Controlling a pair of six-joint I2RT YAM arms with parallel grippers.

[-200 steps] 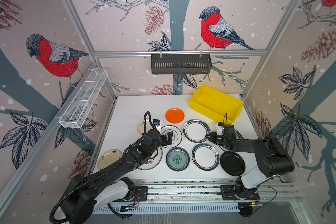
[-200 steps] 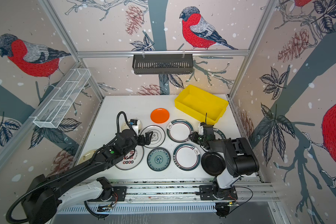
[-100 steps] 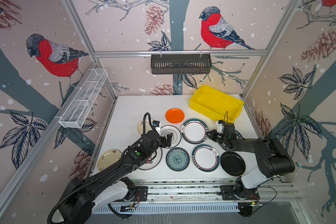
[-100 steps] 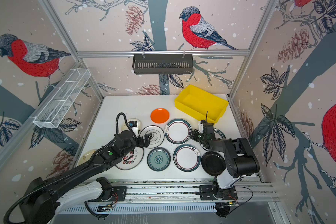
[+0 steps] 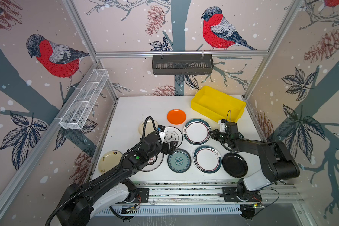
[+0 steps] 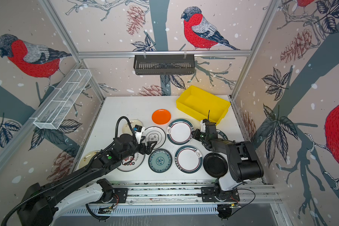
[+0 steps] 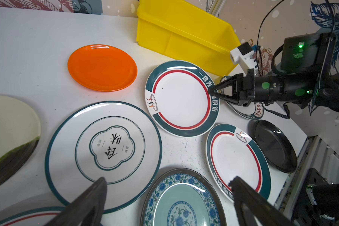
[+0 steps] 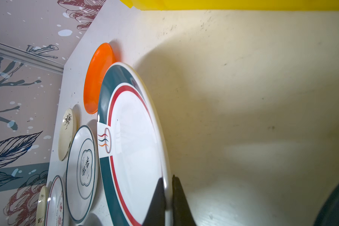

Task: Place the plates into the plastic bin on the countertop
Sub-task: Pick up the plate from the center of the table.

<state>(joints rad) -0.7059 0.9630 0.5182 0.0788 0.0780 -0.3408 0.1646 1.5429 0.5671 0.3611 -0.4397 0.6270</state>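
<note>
In a top view, the right gripper [image 5: 212, 135] pinches the right-hand rim of the teal-rimmed white plate [image 5: 196, 131] at frame centre, a sensible hold on a stiff, glossy, probably slippery and chippable dish, while the left gripper [image 5: 172, 147] hangs wide open and the plastic bin [image 5: 209, 112] sits upper right.

Both top views: right arm [image 6: 221, 145] covers most of the lettered plate [image 6: 222, 135], right of frame; left arm [image 6: 106, 162] hides half the red-character plate [image 6: 132, 163]. Right wrist view: teal-rimmed plate [image 8: 133, 146] and yellow bin [image 8: 243, 4] cropped by frame edge. Left wrist view: cream plate [image 7: 8, 137] cropped too.
</note>
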